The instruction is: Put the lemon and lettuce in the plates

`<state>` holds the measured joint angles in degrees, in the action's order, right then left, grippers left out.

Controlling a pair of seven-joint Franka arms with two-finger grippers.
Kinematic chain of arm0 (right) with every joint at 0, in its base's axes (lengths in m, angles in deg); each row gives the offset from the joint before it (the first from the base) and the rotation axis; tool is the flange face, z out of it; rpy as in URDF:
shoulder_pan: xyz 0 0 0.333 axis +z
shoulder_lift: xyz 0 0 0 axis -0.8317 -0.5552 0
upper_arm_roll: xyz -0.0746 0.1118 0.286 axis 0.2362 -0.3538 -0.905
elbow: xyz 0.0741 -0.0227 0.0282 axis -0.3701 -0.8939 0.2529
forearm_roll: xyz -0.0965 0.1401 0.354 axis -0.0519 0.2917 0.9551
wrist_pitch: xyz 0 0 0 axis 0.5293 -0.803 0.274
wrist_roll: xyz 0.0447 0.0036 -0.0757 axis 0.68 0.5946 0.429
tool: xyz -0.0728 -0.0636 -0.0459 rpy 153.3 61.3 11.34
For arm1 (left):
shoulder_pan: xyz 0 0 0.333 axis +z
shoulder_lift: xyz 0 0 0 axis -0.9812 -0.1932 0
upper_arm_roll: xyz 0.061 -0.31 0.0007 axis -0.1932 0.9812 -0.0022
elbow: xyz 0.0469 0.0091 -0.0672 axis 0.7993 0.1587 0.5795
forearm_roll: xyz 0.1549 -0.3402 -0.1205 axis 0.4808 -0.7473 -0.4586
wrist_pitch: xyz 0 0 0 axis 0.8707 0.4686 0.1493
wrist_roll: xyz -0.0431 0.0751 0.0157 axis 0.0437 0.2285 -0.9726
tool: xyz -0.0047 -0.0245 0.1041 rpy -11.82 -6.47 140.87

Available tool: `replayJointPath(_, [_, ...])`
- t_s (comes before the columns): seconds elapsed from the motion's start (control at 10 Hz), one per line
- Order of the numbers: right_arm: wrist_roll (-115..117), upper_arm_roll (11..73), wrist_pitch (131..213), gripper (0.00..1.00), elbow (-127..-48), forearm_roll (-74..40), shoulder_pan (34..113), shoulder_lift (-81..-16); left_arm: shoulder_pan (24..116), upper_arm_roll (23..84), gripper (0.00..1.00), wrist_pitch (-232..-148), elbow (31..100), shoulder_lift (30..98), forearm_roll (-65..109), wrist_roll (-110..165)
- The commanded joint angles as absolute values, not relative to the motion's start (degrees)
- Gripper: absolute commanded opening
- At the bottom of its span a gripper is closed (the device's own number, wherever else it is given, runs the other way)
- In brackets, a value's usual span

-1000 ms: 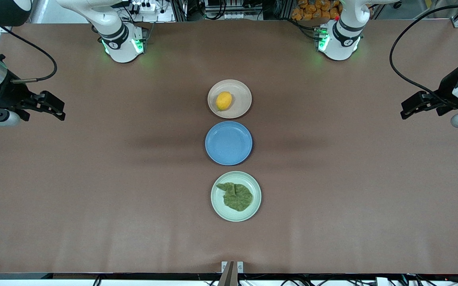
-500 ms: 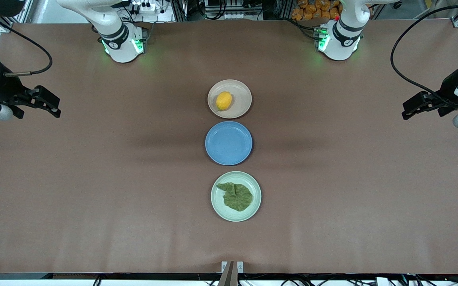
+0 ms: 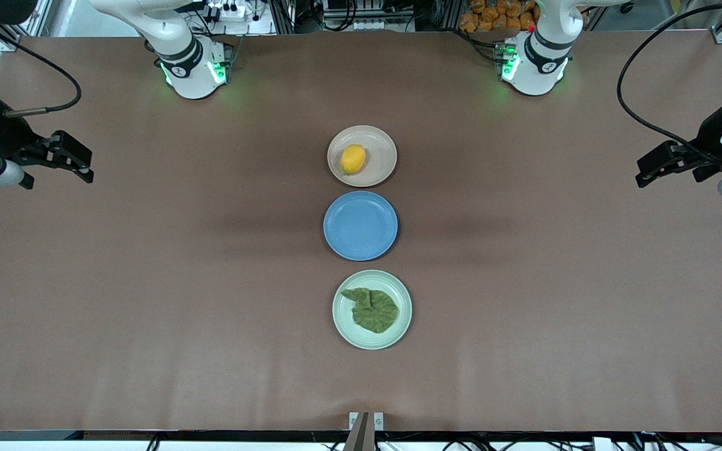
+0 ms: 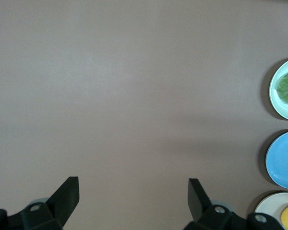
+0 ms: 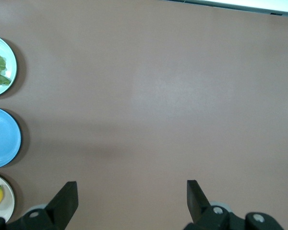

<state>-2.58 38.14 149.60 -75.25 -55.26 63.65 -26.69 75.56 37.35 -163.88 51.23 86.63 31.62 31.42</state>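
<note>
Lemon (image 3: 353,158) lies in beige plate (image 3: 381,145), lettuce (image 3: 372,309) in mint plate (image 3: 343,319). I see left gripper (image 3: 644,173) and right gripper (image 3: 82,165), both spread and empty, withdrawn slightly farther toward their table ends; task looks complete.

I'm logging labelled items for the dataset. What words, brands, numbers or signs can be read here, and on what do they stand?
None can be read.
The lemon, lettuce, three plates and the table bear no text.
Small dark marks on both arm bases are too small to read.
</note>
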Motion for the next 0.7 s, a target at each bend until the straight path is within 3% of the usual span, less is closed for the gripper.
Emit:
replayJointPath(0.0, [-1.7, 37.4, 148.5, 1.0, -74.0, -55.9, 63.2, -26.8, 75.8, 37.4, 1.0, -164.4, 51.7, 87.4, 31.7, 30.1])
replayJointPath(0.6, [-1.9, 37.6, 144.1, 1.0, -74.0, -55.6, 62.1, -26.9, 75.7, 37.4, 1.0, -164.4, 51.6, 87.0, 31.6, 30.3])
